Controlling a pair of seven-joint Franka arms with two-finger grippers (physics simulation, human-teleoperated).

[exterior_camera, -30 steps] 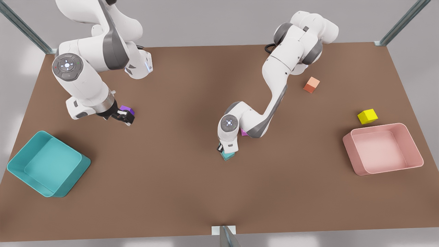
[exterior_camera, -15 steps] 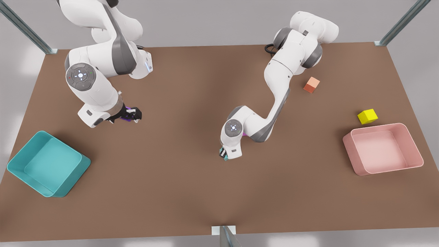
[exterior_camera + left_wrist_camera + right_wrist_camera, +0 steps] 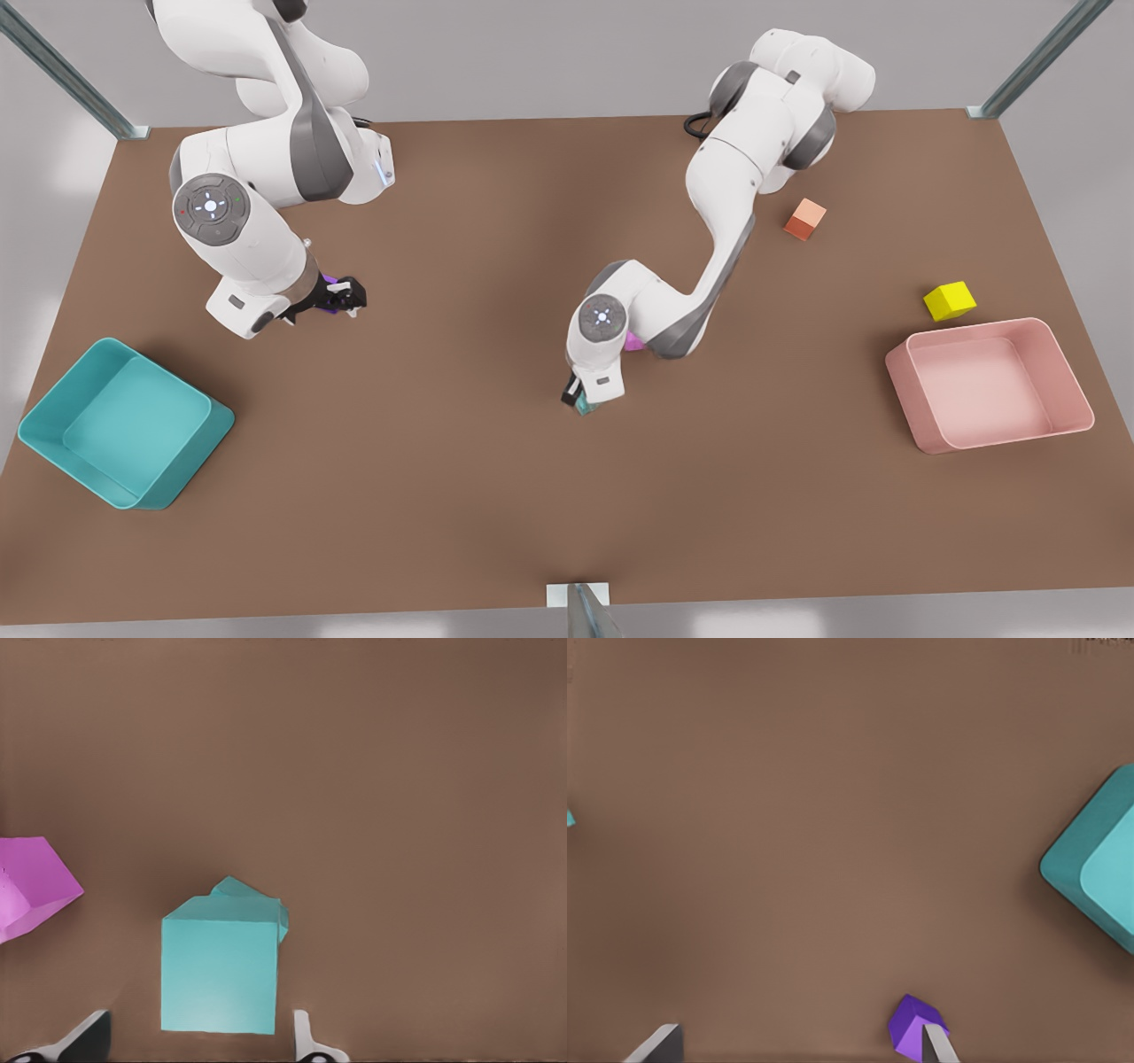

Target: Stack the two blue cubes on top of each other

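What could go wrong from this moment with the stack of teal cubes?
1. In the left wrist view the upper blue cube sits twisted on the lower blue cube, so the stack may be unsteady.
2. The open left gripper straddles the upper cube; a sideways retreat could knock it off.
3. The pink cube lies close beside the stack.
4. The right gripper waits open by the purple cube.

Six cubes [image 3: 806, 219], two bins [image 3: 124, 425], two arms [image 3: 718, 204].
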